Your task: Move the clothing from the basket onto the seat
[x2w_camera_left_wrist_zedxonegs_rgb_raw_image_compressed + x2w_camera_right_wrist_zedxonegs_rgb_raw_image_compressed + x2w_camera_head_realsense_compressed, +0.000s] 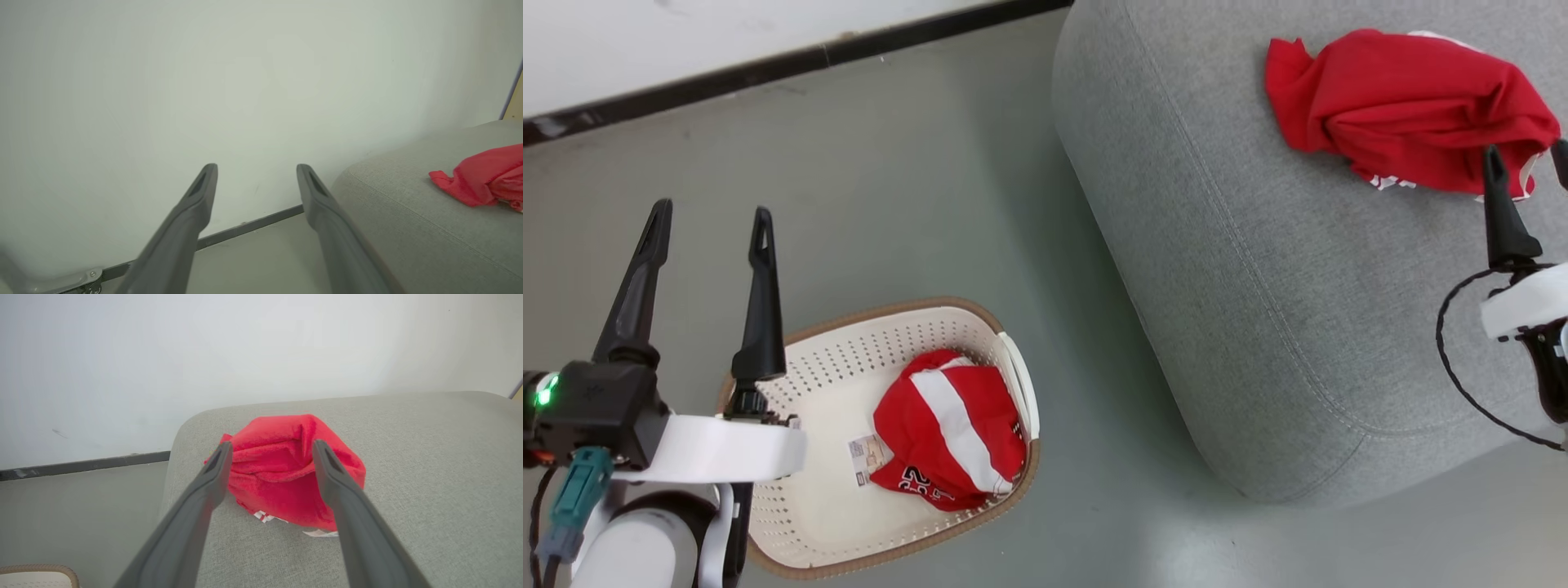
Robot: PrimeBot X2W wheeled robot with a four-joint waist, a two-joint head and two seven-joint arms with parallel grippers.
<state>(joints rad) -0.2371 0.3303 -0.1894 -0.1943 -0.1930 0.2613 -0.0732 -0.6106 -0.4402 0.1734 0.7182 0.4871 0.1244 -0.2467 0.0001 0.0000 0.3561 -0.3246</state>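
One red garment [1409, 106] lies crumpled on the grey seat [1258, 286] at the upper right; in the right wrist view that garment [282, 473] sits just beyond my fingertips. My right gripper [1525, 159] hovers open at its near edge, nothing between the fingers. A second red garment with a white stripe [952, 429] lies in the cream basket [800, 514], lower centre. My left gripper [709, 220] stands open above the basket's left rim, empty, pointing toward the wall. The left wrist view catches the seat [408, 220] and the garment [482, 179] on it.
Grey floor [890, 204] surrounds the basket and seat. A white wall with a dark baseboard [792, 57] runs along the top left. A barcode label [866, 457] lies on the basket floor beside the striped garment.
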